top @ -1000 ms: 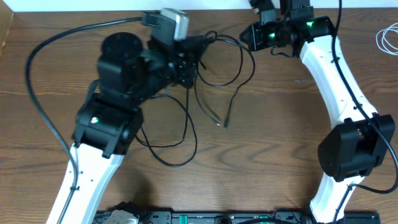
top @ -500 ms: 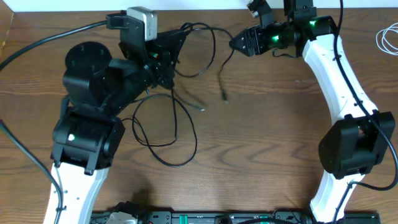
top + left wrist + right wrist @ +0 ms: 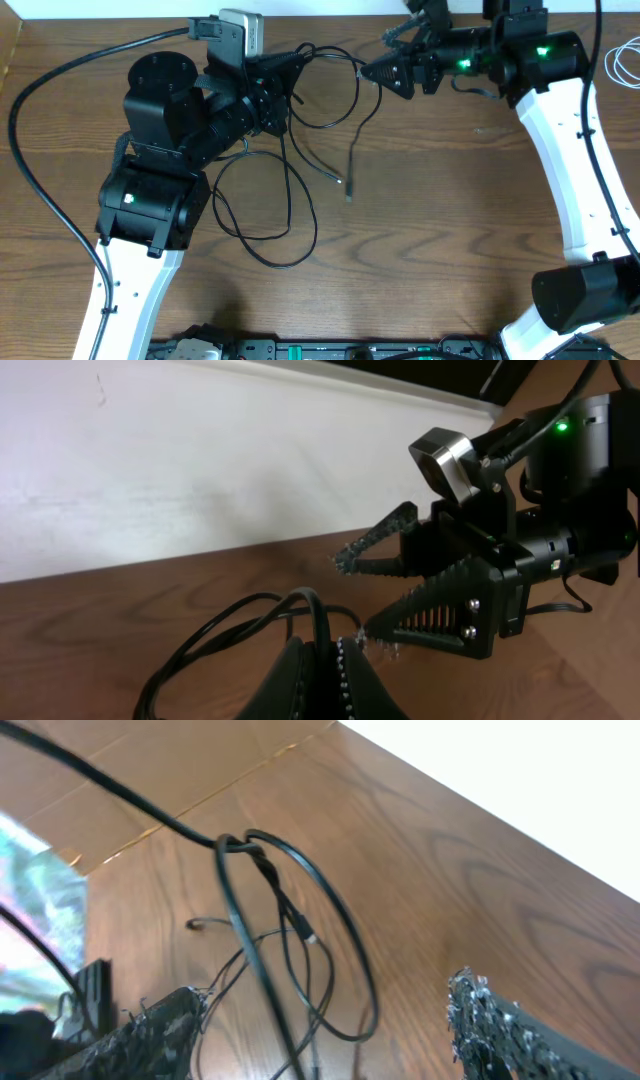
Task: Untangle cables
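Thin black cables [image 3: 289,200] trail in crossed loops over the brown wooden table [image 3: 450,250]; the left gripper [image 3: 293,70] pinches a bight; the right gripper [image 3: 377,56] gapes wide nearby, empty; a thin white cord [image 3: 609,66] lies well apart; most untangling looks undone.

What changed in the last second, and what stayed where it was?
The left hand, shut on the black cables, swung left and slightly toward the back edge, dragging the bundle and its loose plug ends left. The right hand, jaws open, also edged left while its arm stretched out. The cable loop nearest the front and the white cable stayed put.
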`<state>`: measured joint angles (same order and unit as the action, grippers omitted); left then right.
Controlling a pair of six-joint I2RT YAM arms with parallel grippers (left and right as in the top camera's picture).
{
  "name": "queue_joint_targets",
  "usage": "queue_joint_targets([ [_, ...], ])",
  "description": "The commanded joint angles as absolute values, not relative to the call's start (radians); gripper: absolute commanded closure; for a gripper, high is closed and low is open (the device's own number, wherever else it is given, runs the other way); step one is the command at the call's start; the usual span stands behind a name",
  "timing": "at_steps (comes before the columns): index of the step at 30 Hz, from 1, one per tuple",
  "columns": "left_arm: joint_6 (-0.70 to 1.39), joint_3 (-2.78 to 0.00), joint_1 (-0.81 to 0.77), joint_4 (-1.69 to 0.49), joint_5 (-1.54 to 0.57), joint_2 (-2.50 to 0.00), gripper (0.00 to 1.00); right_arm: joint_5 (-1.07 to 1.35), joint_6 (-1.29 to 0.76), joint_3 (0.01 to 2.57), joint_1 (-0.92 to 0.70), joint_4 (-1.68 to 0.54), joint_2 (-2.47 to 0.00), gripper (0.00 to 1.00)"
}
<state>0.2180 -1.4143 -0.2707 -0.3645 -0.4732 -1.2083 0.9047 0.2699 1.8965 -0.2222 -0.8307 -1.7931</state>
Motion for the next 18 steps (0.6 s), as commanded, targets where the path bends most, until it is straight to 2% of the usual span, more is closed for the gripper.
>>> queue_joint_targets([
  [1,0.235,-1.425,-0.267,-0.372,-0.491,-1.207,0.93,0.972,0.339,1.898,-0.237,-0.834,-1.801,0.23],
  [11,0.251,-1.425,-0.267,-0.400,-0.492,-1.208,0.93,0.975,0.311,1.898,-0.242,-0.754,-1.801,0.24],
  [18,0.268,-1.425,-0.267,-0.392,-0.594,-1.208,0.93,0.901,0.374,1.898,-0.284,-0.802,-1.827,0.23],
])
